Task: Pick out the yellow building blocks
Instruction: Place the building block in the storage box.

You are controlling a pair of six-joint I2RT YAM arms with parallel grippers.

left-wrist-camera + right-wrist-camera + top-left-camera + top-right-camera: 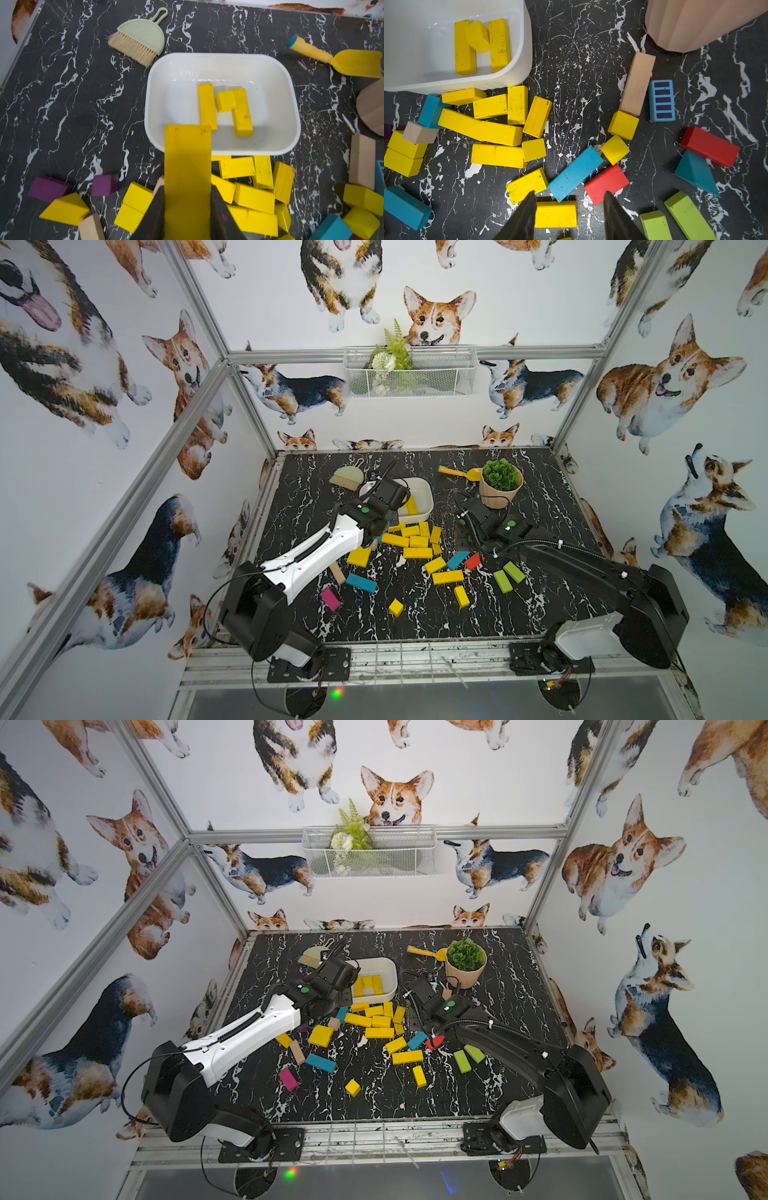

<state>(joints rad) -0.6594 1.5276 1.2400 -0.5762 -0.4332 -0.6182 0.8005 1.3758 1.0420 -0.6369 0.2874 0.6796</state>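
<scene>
Over near rim of white bin (224, 54): 1 long yellow bar (187, 155) clamped in left gripper (188, 187); best carried past rim, released low. Right gripper (570, 192) nearby, parted, empty.

From where I stood, the left arm (316, 547) reached forward from its base at the near edge of the surface (519, 614), with the white forearm slanting inward and the wrist tipped down. The left hand (188, 187) was clamped on a long yellow bar (188, 155), a finger against each long side, and the bar jutted out past the fingertips. The right arm (582, 568) stretched low from the near right corner toward the middle. The right hand (570, 193) pointed downward, its fingers apart and gripping nothing.
</scene>
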